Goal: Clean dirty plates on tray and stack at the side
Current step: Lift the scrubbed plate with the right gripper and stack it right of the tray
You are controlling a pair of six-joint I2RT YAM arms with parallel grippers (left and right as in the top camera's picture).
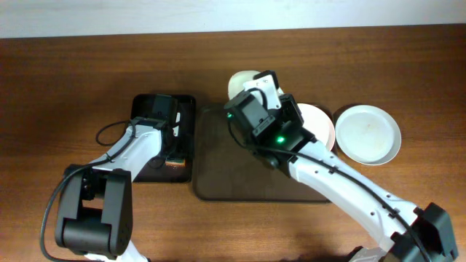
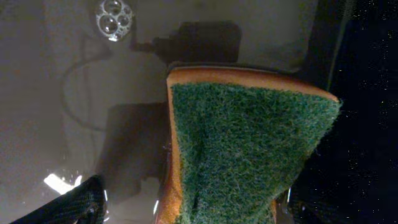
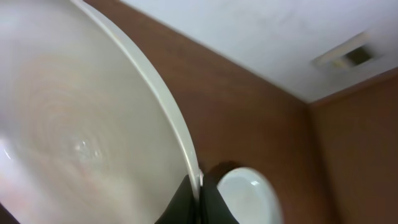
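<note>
My right gripper (image 1: 253, 91) reaches over the far edge of the dark brown tray (image 1: 218, 175) and is shut on the rim of a white plate (image 1: 239, 78). In the right wrist view that plate (image 3: 74, 124) fills the left side, tilted, with its rim pinched between the black fingers (image 3: 186, 202). A second plate (image 1: 319, 122) lies at the tray's right edge, partly under the arm. A third plate (image 1: 368, 135) rests on the table to the right. My left gripper (image 1: 173, 142) hangs open over the small black tray (image 1: 156, 102), its jaws either side of a green-and-orange sponge (image 2: 249, 155).
The black tray's floor (image 2: 93, 124) looks wet and glossy and reflects a lamp. Another white plate (image 3: 249, 193) shows beyond my right fingertips, lying on the wooden table (image 1: 73, 73). The right arm's white links cross the brown tray's right half.
</note>
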